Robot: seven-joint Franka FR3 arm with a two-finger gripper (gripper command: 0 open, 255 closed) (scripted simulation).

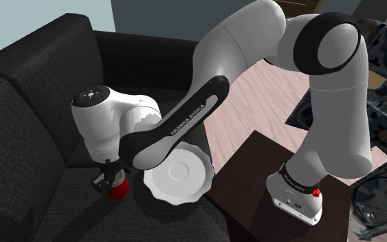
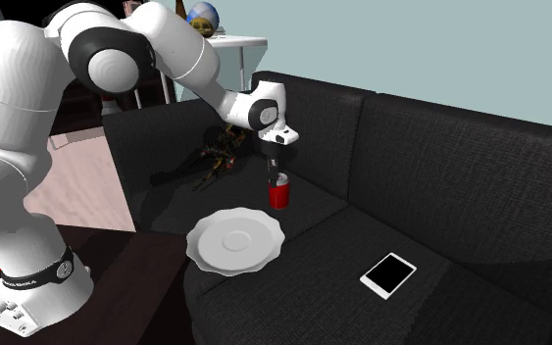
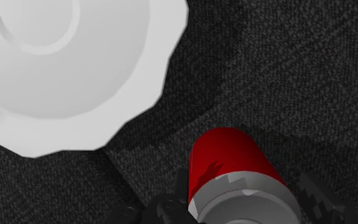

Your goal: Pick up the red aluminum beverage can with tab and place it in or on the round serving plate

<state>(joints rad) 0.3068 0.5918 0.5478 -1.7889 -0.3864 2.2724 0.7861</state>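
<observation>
While the plate (image 2: 234,243) lies near, the hand (image 2: 278,176) is open around the red can (image 2: 279,195) at its top

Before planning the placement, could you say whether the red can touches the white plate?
Apart: the wrist view shows dark sofa fabric between the red can and the white plate's rim.

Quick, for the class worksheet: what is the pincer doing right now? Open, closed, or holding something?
Pincer: open around the red can, which is between its two fingers.
</observation>
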